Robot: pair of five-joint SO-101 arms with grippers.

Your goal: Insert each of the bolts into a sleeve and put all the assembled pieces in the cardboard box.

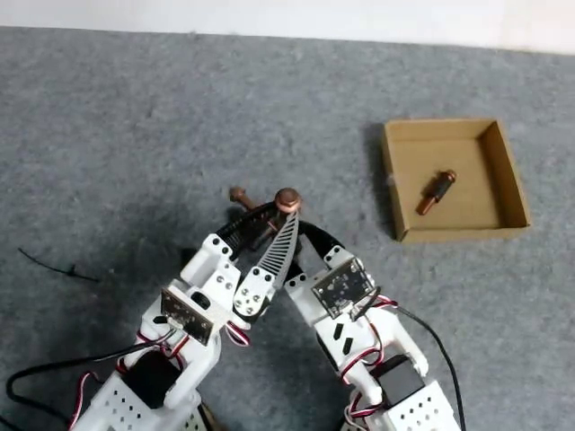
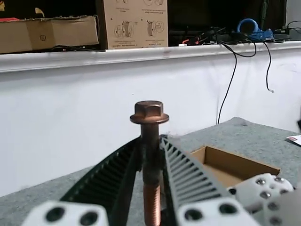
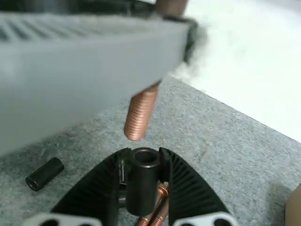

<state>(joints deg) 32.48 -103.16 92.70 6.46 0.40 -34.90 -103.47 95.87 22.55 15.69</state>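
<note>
My left gripper (image 2: 150,140) is shut on a copper bolt (image 2: 149,114), held upright with its hex head on top; from above the head (image 1: 287,198) shows at the tip of that gripper (image 1: 281,215). My right gripper (image 3: 143,154) is shut on a black sleeve (image 3: 142,175), standing upright with its open end up. The bolt's threaded end (image 3: 140,117) hangs just above the sleeve's mouth, slightly off to one side and apart from it. The cardboard box (image 1: 499,171) lies at the right with one assembled piece (image 1: 436,191) inside.
A second bolt (image 1: 238,195) lies on the grey mat (image 1: 135,153) beside the grippers. A loose black sleeve (image 3: 44,173) and more copper bolts (image 3: 157,214) lie on the mat under my right gripper. A black cable tie (image 1: 54,267) lies at the left.
</note>
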